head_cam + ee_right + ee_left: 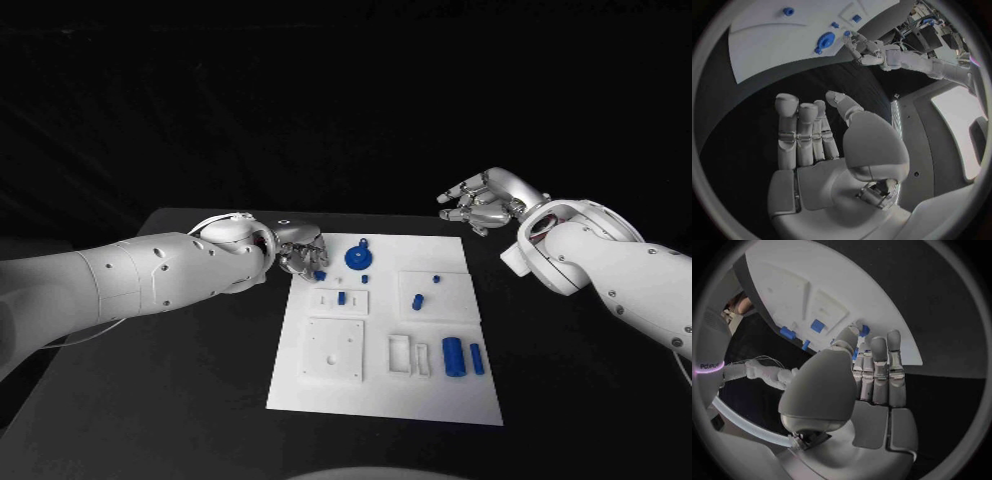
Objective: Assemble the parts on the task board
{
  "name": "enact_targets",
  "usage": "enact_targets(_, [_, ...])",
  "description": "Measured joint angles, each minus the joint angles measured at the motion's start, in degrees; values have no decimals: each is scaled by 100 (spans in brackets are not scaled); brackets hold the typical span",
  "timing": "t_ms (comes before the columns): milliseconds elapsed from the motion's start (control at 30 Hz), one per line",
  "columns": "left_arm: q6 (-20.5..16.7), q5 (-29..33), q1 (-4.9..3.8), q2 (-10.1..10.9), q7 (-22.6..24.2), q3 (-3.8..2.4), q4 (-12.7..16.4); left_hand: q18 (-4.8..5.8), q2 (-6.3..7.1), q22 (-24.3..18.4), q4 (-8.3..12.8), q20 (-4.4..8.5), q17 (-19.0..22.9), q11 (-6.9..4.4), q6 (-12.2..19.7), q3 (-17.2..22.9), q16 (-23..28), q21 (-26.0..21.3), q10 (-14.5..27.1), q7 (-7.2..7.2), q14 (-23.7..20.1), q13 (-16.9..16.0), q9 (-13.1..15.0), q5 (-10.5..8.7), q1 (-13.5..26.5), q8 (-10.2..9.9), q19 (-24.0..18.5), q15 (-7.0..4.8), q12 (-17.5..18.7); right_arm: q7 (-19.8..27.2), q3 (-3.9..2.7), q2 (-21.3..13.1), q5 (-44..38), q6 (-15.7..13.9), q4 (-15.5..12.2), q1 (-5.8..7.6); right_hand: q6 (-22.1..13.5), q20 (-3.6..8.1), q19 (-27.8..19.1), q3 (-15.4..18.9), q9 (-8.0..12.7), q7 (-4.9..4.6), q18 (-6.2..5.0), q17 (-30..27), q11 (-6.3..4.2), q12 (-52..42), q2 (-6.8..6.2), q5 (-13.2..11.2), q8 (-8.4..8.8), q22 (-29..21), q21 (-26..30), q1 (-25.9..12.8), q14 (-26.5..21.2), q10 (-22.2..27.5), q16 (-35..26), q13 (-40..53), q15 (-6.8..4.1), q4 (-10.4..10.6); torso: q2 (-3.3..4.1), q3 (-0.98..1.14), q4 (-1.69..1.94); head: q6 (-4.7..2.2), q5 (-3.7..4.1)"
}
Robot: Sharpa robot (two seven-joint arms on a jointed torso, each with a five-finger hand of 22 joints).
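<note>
You are looking at a robot test lab, not a home or a shop. A bare black table (173, 400) stands against a fully dark backdrop, and on it lies only a white task board (387, 395) with cut-out recesses and small blue parts (453, 354), a set-up made for trials. Two white robot arms reach in over it. In the right wrist view, racks of equipment with cables (924, 25) stand at the room's edge.

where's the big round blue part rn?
In the head view the round blue part lies on the task board near its far edge, left of centre, just right of the left hand's fingertips.
</note>
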State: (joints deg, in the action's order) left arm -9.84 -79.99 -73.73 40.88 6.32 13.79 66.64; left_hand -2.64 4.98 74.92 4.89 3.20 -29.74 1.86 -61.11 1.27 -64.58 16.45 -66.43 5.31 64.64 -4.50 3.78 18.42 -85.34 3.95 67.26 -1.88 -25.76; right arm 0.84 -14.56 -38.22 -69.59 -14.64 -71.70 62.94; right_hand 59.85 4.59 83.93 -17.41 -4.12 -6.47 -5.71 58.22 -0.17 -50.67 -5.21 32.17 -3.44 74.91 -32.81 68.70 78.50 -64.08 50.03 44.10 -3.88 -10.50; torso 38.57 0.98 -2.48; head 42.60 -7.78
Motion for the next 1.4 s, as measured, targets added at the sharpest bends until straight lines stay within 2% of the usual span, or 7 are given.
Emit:
enact_targets(67, [9,-6,0,0,2,0,-5,0,0,0,36,19,-10,-5,0,36,-17,85,51,0,-5,-29,-4,22,0,0,-19,-5,-216,0,0,1,0,0,0,-1,0,0,0,0,0,0,0,0,0,0,0,0,0,0,0,0,0,0,0,0,0,0,-1,1,-1,0,-1])
enact_targets(233, [58,-16,1,2,2,-1,-8,0,0,0,136,29,-37,-59,-51,136,-66,288,226,14,-26,-334,-4,285,0,0,-94,-26,-946,1,0,-5,0,0,-3,-2,1,0,0,16,0,1,1,-1,1,0,0,0,0,0,0,0,0,1,0,8,0,16,0,2,-2,4,-1])
enact_targets(333, [98,-20,3,-1,2,-1,-24,0,-47,-1,205,39,-41,-67,-82,205,-111,412,373,1,-26,-459,-3,287,47,0,-166,-26,-1258,1,0,-6,0,1,-4,-2,2,0,0,16,0,3,0,-1,-4,0,0,0,0,0,0,0,0,-4,0,8,0,16,1,2,-3,8,-1])
enact_targets(533, [161,-22,8,-22,4,-12,-51,0,-31,-1,251,50,-41,-84,-82,315,-172,569,493,1,-47,-572,-7,307,152,0,-215,-47,-1647,1,0,-10,0,1,-10,-3,6,0,0,16,0,6,0,-1,-14,0,-23,0,0,0,0,-23,0,-14,0,8,0,16,5,2,-9,15,11])
enact_targets(733, [198,-22,13,-34,12,-20,-75,0,-38,-1,235,49,-53,-84,-82,331,-218,573,535,1,-47,-594,-7,307,204,-23,-215,-47,-1795,1,0,-14,0,1,-14,-3,7,0,0,16,0,7,0,-1,-14,0,-23,0,0,0,0,-23,0,-14,0,8,0,16,4,2,-7,30,25])
enact_targets(1033, [274,-22,15,-45,9,-25,-110,0,-38,-2,91,50,-66,-94,-61,386,-334,613,585,22,-47,-644,-12,309,250,-23,-215,-47,-1977,0,0,-15,0,1,-17,-3,10,0,0,16,0,10,0,-2,-13,0,-23,0,0,0,0,-23,0,-13,0,7,0,16,-1,3,-2,47,28])
enact_targets(1400, [474,-16,4,-99,-28,-38,-140,0,-152,2,-180,49,-96,-143,-20,566,-485,613,700,20,-46,-735,-33,551,364,-23,-214,-47,-2199,0,0,-14,0,3,-17,-3,-2,0,0,40,0,-1,0,0,-12,-1,-23,0,0,0,0,-23,0,-12,0,13,0,39,-1,7,-3,65,20])
